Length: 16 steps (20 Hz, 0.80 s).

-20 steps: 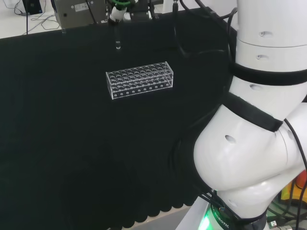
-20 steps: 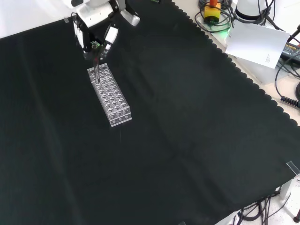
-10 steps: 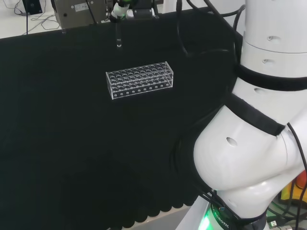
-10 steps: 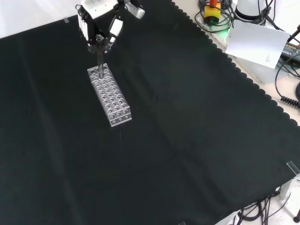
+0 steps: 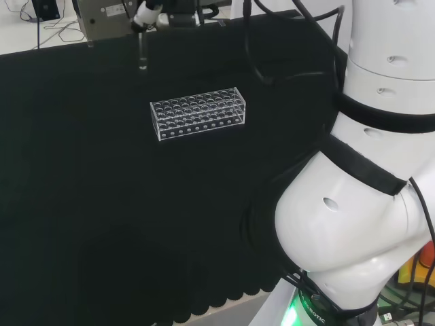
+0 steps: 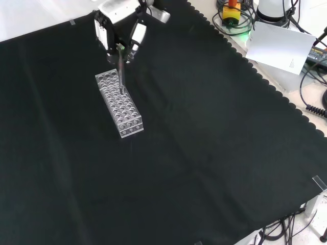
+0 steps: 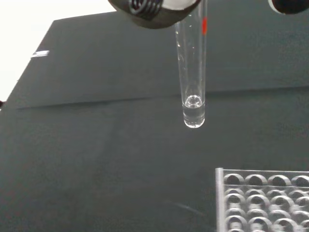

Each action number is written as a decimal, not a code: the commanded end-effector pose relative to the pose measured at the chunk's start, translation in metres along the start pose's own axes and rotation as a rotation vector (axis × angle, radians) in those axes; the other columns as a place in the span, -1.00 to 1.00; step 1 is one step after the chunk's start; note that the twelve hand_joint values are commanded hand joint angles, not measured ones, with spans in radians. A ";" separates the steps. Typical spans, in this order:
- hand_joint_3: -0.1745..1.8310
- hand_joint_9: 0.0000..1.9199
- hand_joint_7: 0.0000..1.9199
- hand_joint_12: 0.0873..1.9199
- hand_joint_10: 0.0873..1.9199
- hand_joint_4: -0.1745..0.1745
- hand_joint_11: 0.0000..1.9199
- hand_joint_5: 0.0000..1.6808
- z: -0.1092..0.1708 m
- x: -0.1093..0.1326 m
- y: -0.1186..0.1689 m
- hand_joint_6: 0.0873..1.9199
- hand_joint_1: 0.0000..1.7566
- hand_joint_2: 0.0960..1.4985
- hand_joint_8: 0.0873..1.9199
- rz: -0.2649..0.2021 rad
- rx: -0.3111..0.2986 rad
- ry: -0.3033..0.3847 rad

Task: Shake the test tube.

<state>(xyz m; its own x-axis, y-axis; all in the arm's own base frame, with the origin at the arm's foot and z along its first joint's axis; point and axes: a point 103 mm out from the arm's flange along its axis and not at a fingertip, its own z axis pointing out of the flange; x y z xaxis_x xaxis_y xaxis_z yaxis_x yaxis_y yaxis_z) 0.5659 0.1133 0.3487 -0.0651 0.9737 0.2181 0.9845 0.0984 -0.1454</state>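
A clear glass test tube [image 5: 142,56] hangs upright in the air above the black cloth, apart from the clear plastic rack [image 5: 197,113]. The black and white hand [image 5: 151,9] is shut on its upper end. In the front view the hand [image 6: 122,26] pinches the test tube [image 6: 121,71] from above, and the tube's lower part shows in front of the rack [image 6: 119,104]. The wrist view shows the test tube [image 7: 192,72] with a little clear liquid at its round bottom. There a fingertip [image 7: 154,9] covers its top, and a corner of the rack [image 7: 263,200] shows below it.
The arm's white links [image 5: 367,204] stand at the head view's right. A grey device [image 5: 109,17] sits behind the cloth's far edge. In the front view a white sheet [image 6: 278,46] and cables [image 6: 232,18] lie past the cloth's scalloped edge.
The hand with the test tube has swung left in the head view and right in the front view. The rack has not moved.
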 end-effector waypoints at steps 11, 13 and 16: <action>-1.00 0.80 0.77 -0.03 -0.81 -1.00 0.23 0.74 -0.008 -0.037 -0.012 -0.91 0.41 0.33 -0.49 0.072 -0.018 -0.043; -1.00 0.80 0.77 -0.03 -0.81 -1.00 0.23 0.74 -0.013 -0.064 -0.018 -0.91 0.41 0.33 -0.49 0.125 -0.022 -0.062; -1.00 0.80 0.77 -0.03 -0.81 -1.00 0.23 0.74 -0.021 -0.099 -0.026 -0.91 0.41 0.33 -0.49 0.198 -0.032 -0.095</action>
<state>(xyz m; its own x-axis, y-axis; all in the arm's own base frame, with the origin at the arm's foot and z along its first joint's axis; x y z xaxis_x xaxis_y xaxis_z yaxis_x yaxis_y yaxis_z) 0.5578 0.0670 0.3498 0.0113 0.9865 0.1632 0.9891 0.0129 -0.1464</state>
